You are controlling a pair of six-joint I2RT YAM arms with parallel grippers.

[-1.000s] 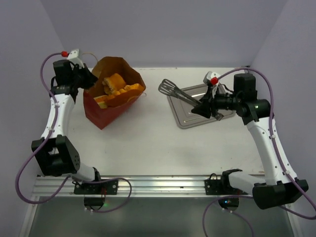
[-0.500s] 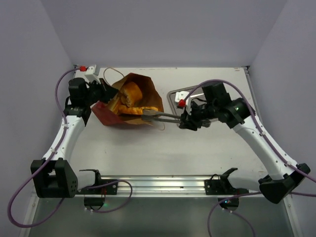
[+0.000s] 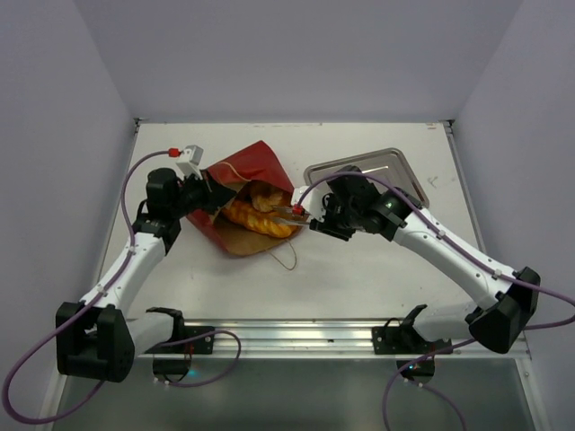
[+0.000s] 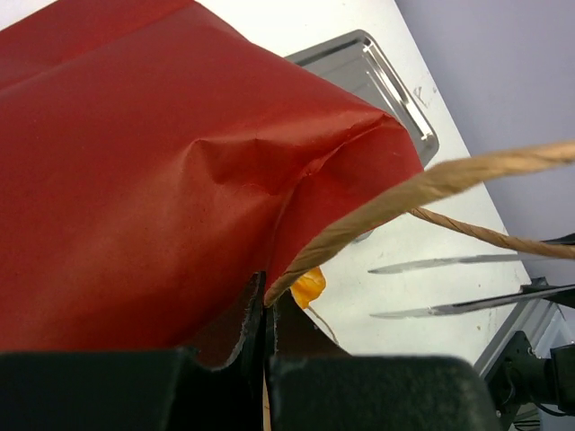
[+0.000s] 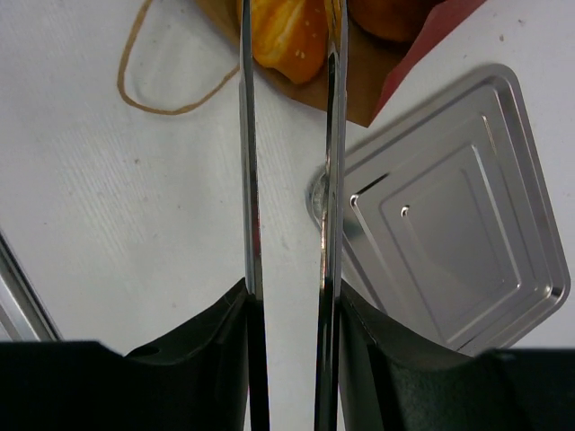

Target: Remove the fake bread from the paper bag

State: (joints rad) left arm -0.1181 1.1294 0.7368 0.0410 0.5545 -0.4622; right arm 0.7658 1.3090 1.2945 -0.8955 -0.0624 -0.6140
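The dark red paper bag (image 3: 244, 171) lies tipped on its side with its mouth toward the right. Glossy orange fake bread (image 3: 256, 218) shows in the brown mouth. My left gripper (image 3: 208, 187) is shut on the bag's string handle (image 4: 404, 193) at the bag's rim (image 4: 162, 180). My right gripper (image 3: 316, 218), part open, holds metal tongs (image 3: 287, 214). In the right wrist view the two tong blades (image 5: 247, 135) stand on either side of a seeded orange bread (image 5: 287, 31) at the bag's mouth. Whether the blades touch it is unclear.
A shiny rectangular metal tray (image 3: 391, 171) lies just right of the bag, behind the right arm, and also shows in the right wrist view (image 5: 449, 224). The bag's second handle loop (image 5: 162, 99) lies on the white table in front of the bag.
The bag has gone from upright at the far left to tipped over toward the centre, moved by my left gripper. My right arm has swung left from over the tray, bringing the tongs to the bag's mouth.
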